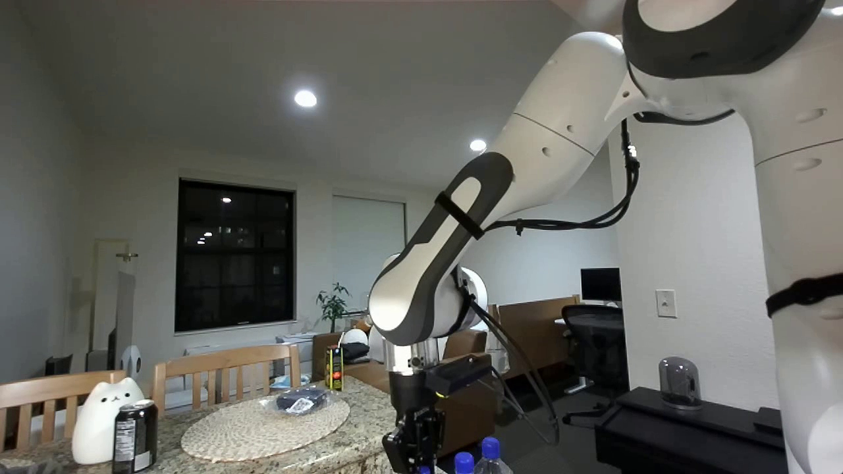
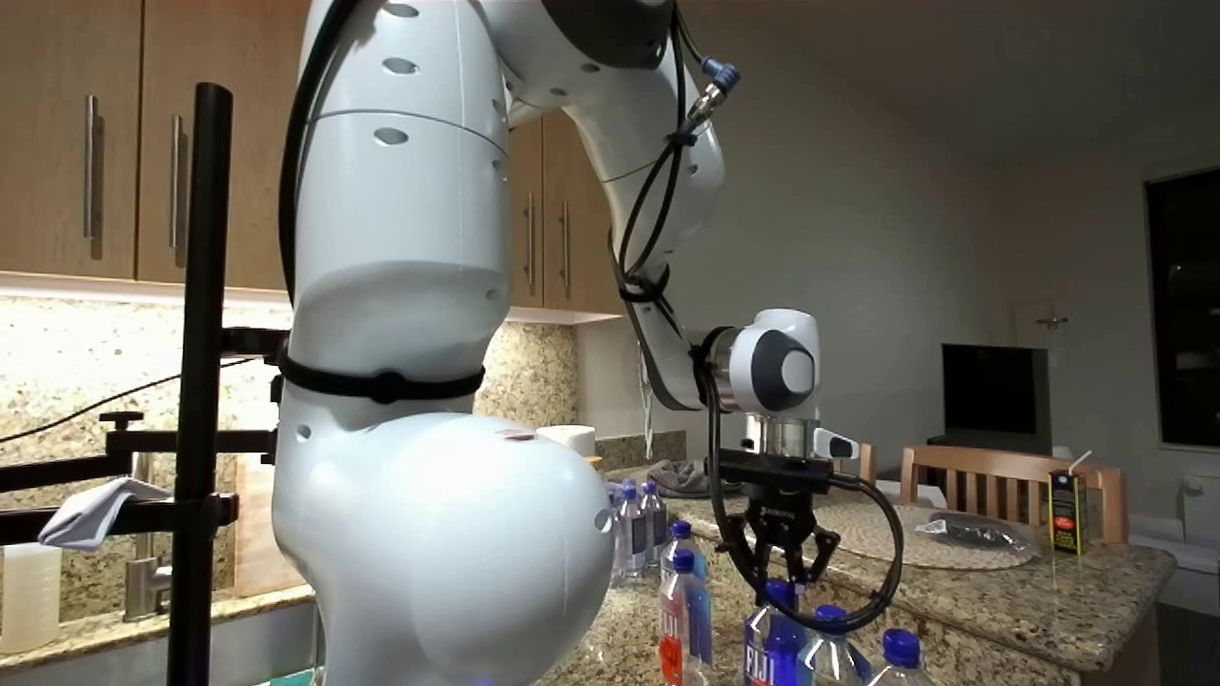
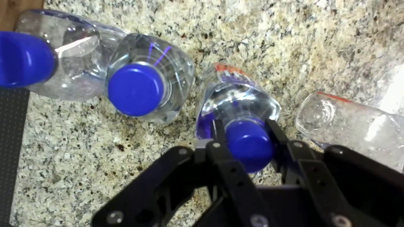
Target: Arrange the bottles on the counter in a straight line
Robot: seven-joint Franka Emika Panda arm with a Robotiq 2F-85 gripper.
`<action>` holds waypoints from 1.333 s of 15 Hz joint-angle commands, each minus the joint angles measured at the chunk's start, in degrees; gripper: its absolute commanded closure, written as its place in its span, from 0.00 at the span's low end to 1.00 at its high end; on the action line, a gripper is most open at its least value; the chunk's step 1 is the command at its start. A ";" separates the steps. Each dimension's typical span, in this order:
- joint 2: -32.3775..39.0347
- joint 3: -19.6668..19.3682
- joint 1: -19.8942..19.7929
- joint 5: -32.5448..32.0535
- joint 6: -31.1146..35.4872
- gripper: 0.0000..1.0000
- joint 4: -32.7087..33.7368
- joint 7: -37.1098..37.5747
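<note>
- So, end effector (image 3: pixel 245 129) was clamped on the blue cap (image 3: pixel 249 143) of the gripped bottle (image 3: pixel 238 101), jaws on either side.
- Gripped bottle was upright over the speckled table (image 3: pixel 79 157); couldn't tell if its base touched.
- Wrist view, left of it: middle bottle (image 3: pixel 151 83), near but apart, then end bottle (image 3: pixel 75 60) just beside that. Contact between those two was unclear.
- Wrist view, right: far-right bottle (image 3: pixel 353 126), apart from the gripped one, upper end cut off by the frame.
- In an exterior view, rear bottle (image 2: pixel 690 548) stood just behind red-printed front bottle (image 2: pixel 682 619); bottle cluster (image 2: pixel 632 534) farther back, partly hidden by the arm (image 2: pixel 438 534).
- Woven mat (image 2: pixel 863 532) lay on the table's raised section (image 2: pixel 1067 605), plastic packet (image 2: pixel 982 529) on top, yellow-black carton (image 2: pixel 1067 512) near its edge.
- Black can (image 1: pixel 135 438) stood by a white cat figure (image 1: pixel 102 421).
</note>
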 commanded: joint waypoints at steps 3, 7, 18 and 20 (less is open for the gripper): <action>-2.79 0.15 -0.90 -0.45 -0.68 0.85 -1.95 -4.07; -3.66 -0.03 -1.07 -0.53 -0.77 0.85 -2.68 -4.35; -4.46 -0.65 -1.17 -0.84 1.95 0.85 -3.89 -3.41; -4.12 -0.70 -1.12 -0.71 2.41 0.85 -3.61 -3.46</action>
